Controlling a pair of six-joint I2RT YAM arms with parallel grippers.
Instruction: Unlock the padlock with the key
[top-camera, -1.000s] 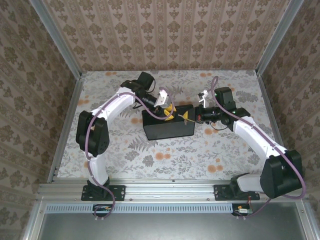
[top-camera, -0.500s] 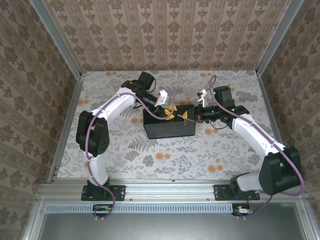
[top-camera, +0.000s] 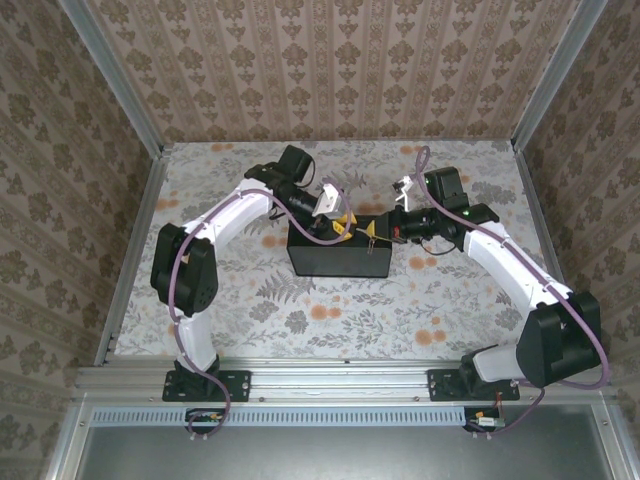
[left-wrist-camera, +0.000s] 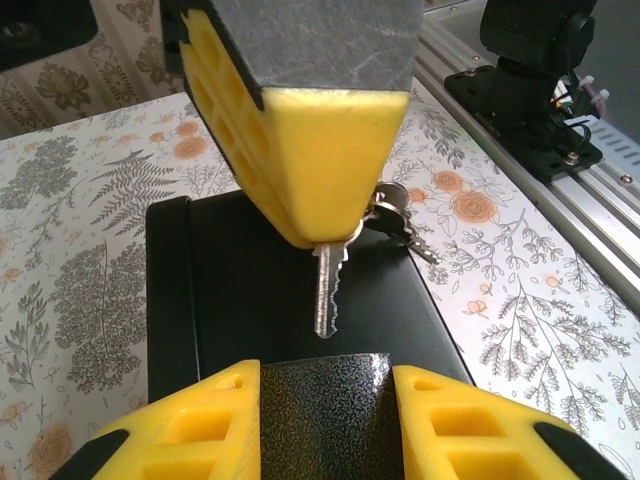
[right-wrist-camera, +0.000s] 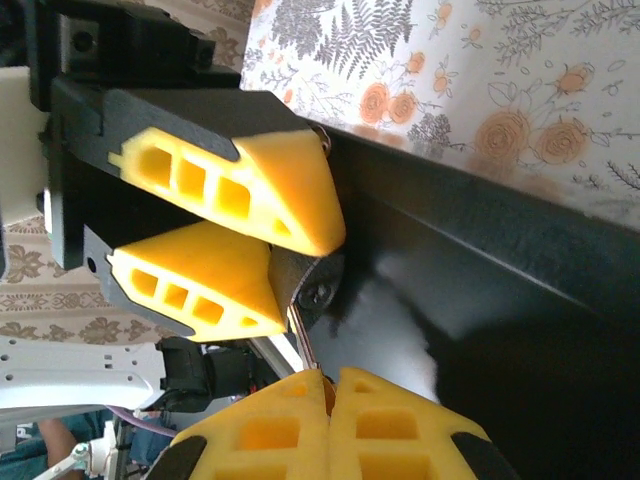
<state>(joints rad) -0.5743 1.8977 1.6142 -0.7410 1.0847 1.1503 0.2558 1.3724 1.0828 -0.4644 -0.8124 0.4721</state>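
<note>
Key (left-wrist-camera: 326, 290): thin, serrated silver blade

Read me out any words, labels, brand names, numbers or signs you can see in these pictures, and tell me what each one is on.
None: no text can be read in these views.
key: no legible stamp on its blade.
padlock: dark and blurred, any marking is too unclear to read.
black box: plain surface, no label to be seen.
</note>
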